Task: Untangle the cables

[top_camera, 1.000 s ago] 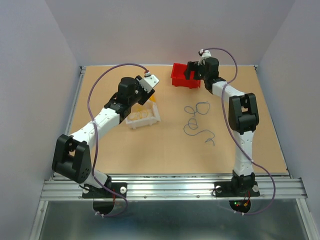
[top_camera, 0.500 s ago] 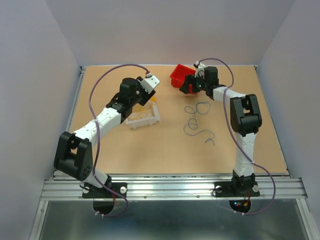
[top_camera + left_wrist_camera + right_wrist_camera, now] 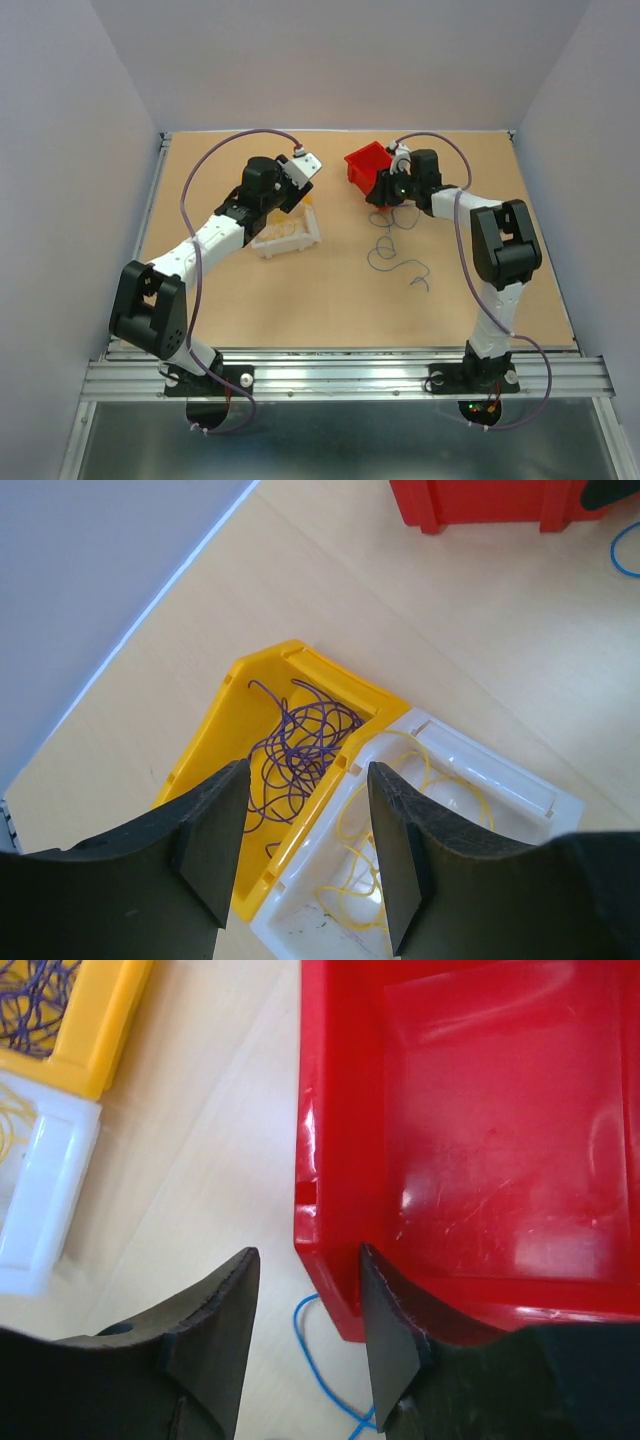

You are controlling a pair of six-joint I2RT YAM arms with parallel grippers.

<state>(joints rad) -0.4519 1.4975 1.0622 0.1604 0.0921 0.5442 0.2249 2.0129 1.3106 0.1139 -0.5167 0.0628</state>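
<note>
Right end effector (image 3: 305,1260) at red bin (image 3: 330,1160)

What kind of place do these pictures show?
Probably a robot laboratory cell: plain walls enclose the table, and the left arm and right arm are bolted to a metal rail.

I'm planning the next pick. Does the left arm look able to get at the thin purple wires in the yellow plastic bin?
Probably yes: the left gripper hangs open just above the yellow plastic bin, whose top is uncovered, and nothing lies over the thin purple wires.
</note>
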